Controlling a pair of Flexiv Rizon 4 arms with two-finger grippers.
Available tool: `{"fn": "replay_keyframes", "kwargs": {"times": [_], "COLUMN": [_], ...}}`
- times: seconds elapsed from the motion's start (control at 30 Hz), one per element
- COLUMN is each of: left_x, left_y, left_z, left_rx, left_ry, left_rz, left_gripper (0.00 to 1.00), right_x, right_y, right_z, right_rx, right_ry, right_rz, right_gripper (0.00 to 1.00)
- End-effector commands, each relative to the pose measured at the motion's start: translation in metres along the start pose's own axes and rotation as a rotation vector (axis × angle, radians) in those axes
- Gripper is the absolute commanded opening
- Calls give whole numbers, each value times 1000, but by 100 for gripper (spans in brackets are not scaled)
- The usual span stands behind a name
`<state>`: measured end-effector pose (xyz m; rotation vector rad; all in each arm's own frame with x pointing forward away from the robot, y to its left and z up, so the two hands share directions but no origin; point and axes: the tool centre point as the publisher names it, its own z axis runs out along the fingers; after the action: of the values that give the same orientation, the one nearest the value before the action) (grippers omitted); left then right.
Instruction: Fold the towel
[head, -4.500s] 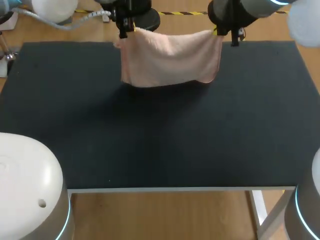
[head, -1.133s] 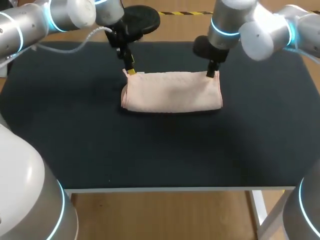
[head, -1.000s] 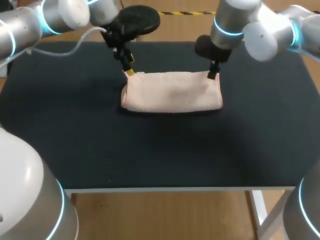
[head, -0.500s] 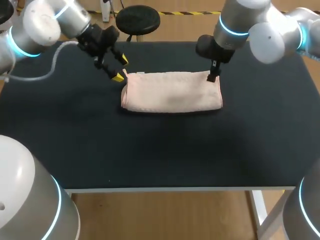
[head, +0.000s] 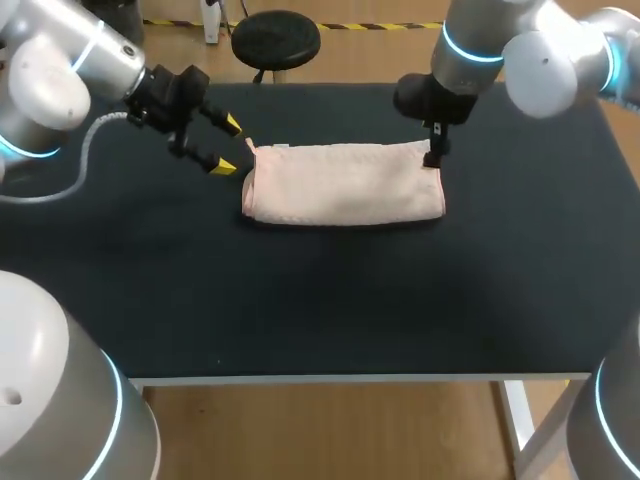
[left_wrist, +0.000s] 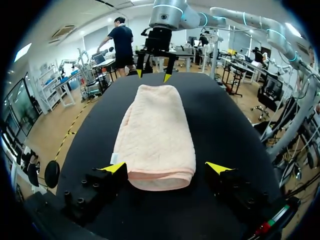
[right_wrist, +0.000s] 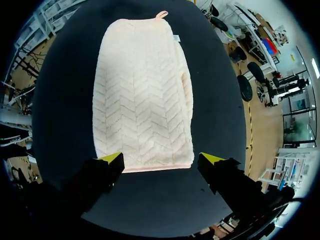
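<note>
Now the towel (head: 345, 183): pale pink, folded into a long band and lying flat on the far half of the desk (head: 320, 300), about midway between its sides, with its length running from side to side.
Towel surface: a zigzag weave shows in the right wrist view (right_wrist: 142, 95); a small hanging loop (right_wrist: 161, 14) sits at the end away from the right arm.
Desk: a black top, with the towel resting on it.
Left gripper (head: 227, 146): just beside the towel's left end, near its far corner and apart from the cloth; its fingers are spread wide and hold nothing.
Left wrist view: the near end of the towel (left_wrist: 155, 130) lies ahead of the left gripper (left_wrist: 166, 168), framed by the two yellow tips, neither of which touches it.
Right gripper (head: 435, 155): over the towel's far right corner; its fingers are spread and pinch nothing.
Right wrist view: the right gripper (right_wrist: 161, 159) hangs above the towel's near end, its yellow tips standing apart at about the width of the band.
Across the towel: from the left wrist, the right gripper (left_wrist: 153, 75) shows at the far end, its tips parted.
</note>
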<state>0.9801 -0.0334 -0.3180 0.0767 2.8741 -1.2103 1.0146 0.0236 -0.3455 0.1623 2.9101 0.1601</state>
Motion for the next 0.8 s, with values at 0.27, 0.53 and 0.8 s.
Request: {"fn": "replay_keyframes", "kwargs": {"times": [0.27,0.53,0.8], "left_x": [4,4,4], "left_y": [-2,-2,-2], "left_z": [-1,-1,-1], "left_rx": [-4,-4,-4], "left_ry": [-19,-19,-19], "left_rz": [0,0,0], "left_gripper": [100,100,100], "right_x": [-1,-1,-5], "right_y": [1,1,-5], "right_z": [-4,-4,0], "right_rx": [8,8,-87], "right_ry": [4,4,-5], "right_rz": [1,1,56], "right_gripper": [100,100,100]}}
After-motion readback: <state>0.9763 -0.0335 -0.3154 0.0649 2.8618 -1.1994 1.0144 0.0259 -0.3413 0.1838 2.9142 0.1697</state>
